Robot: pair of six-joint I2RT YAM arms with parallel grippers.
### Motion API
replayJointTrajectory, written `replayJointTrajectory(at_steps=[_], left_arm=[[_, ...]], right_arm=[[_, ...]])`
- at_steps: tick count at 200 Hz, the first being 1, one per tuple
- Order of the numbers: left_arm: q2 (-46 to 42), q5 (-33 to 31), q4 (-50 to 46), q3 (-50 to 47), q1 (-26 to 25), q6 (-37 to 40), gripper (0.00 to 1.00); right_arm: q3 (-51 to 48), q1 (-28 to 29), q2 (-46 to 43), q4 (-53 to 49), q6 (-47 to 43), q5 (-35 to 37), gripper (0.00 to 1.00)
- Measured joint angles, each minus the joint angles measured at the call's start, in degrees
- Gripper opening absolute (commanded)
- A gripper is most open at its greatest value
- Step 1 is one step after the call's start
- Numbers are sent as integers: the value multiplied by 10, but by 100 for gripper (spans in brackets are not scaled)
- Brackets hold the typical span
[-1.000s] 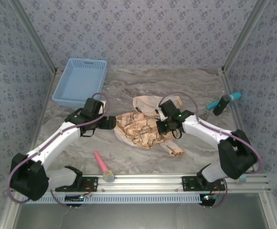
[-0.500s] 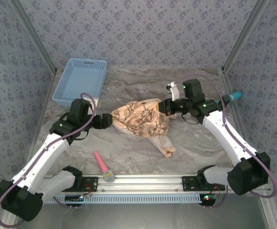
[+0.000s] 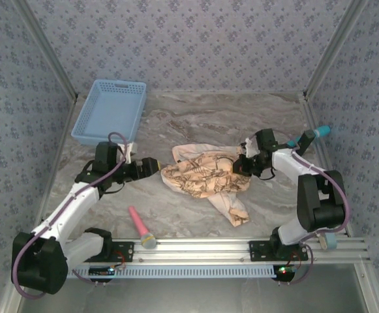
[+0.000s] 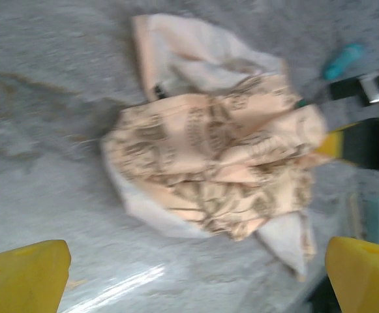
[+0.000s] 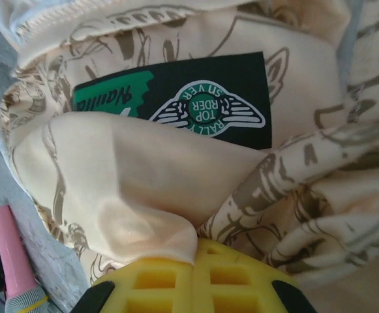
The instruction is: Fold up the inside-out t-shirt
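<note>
The right claw (image 3: 243,164), clamped on a pinch of cloth, is set at the right edge of the inside-out t-shirt (image 3: 205,177), which is heaped mid-way across the surface (image 3: 196,124) with one tail trailing nearward. The left claw (image 3: 151,167), spread apart and empty, is aimed at the left edge, just beside it.

The light is bright and even, with soft little shadows. The left wrist view is blurry: the t-shirt (image 4: 215,163) looks smeared, and the table (image 4: 132,284) shines.

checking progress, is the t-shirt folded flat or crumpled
Crumpled: the t-shirt lies in a wrinkled heap on the table with no straight edges.
</note>
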Motion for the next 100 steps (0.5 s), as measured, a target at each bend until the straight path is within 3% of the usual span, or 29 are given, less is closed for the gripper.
replayJointTrajectory(at_steps=[22,48,73,100], left_arm=[[-15,18,26,7,-16,-10,97],[3,-33,23,56,-124,28,87],[82,-73,43,115,-231,71,81],[183,-118,45,170,-286,120,81]], right_arm=[[3,26,-10,14,-3,-2,0],[13,42,-38,22,-11,-24,0],[29,42,-73,35,-15,-92,0],[72,58,-111,35,-13,-152,0]])
